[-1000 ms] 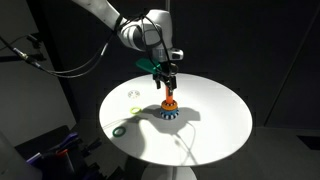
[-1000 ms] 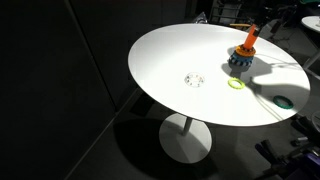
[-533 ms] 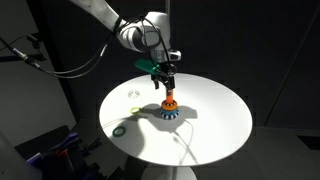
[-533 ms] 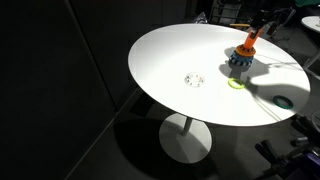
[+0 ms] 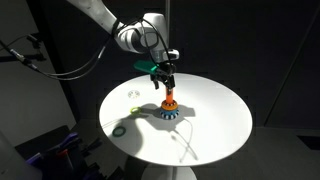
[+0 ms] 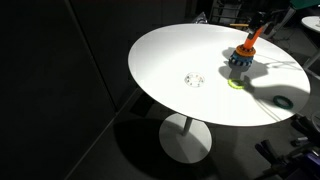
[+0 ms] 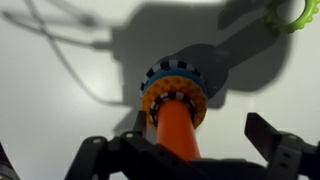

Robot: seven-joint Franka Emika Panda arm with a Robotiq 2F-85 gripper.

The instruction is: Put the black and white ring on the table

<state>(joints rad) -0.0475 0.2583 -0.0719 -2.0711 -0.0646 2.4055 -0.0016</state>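
Cannot see all of the gripper fingers in the wrist view: dark, blurred, cropped by the bottom edge. Cannot follow the peg to its upper end either, cut off down there between them. Can make out only part of the black and white ring, with the rest behind the peg. Catches just a piece of the green ring at the top right corner. Cannot pick out any ring's pattern on the peg in both exterior views: far too small. Barely shows the pale ring, tiny and faint on the table. Crops the arm at the top edge. Cuts off the foot of the table in an exterior view.
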